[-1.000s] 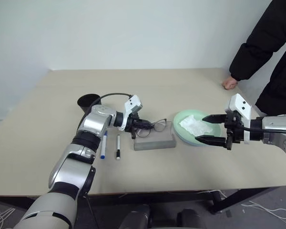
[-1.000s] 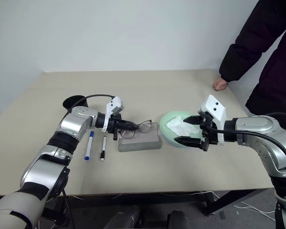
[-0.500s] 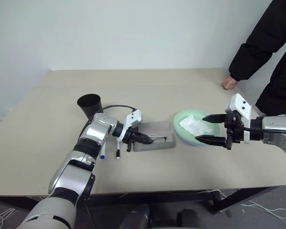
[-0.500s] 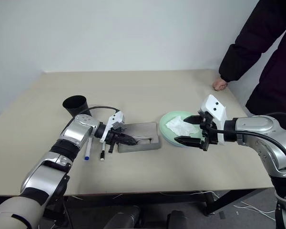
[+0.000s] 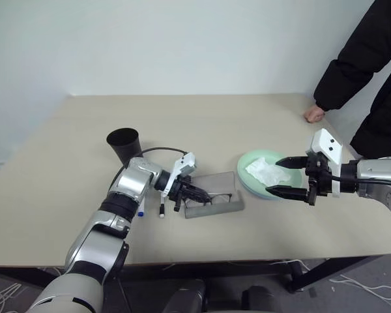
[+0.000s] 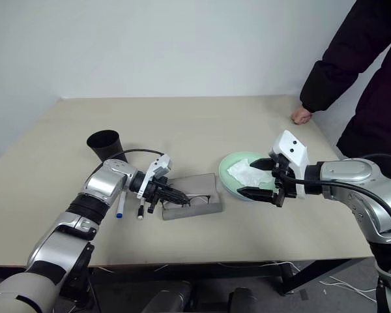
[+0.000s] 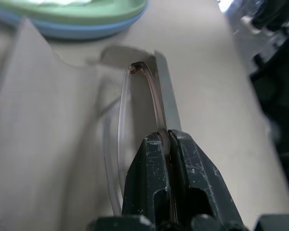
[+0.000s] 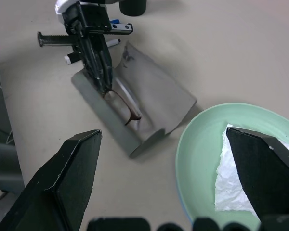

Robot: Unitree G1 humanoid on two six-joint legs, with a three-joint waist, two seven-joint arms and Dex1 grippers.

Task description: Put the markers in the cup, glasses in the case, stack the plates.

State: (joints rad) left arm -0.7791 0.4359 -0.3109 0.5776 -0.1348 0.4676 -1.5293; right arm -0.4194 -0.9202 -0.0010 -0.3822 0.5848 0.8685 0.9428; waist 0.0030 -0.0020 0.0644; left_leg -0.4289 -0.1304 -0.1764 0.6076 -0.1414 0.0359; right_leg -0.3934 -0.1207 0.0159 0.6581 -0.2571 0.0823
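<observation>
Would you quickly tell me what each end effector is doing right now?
Left end effector: closed on the glasses, over the case.
Right end effector: open, holding nothing.

No readable text, labels, brand names, numbers or signs appear on any object, surface or robot part in these views.

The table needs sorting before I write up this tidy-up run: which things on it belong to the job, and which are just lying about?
Belong to the job:
- glasses, held by the shut left gripper over the open grey case
- two markers
- black cup
- stacked plates, green on blue

Just lying about:
- crumpled white tissue on the green plate
- a person's hand resting at the table's far edge
</observation>
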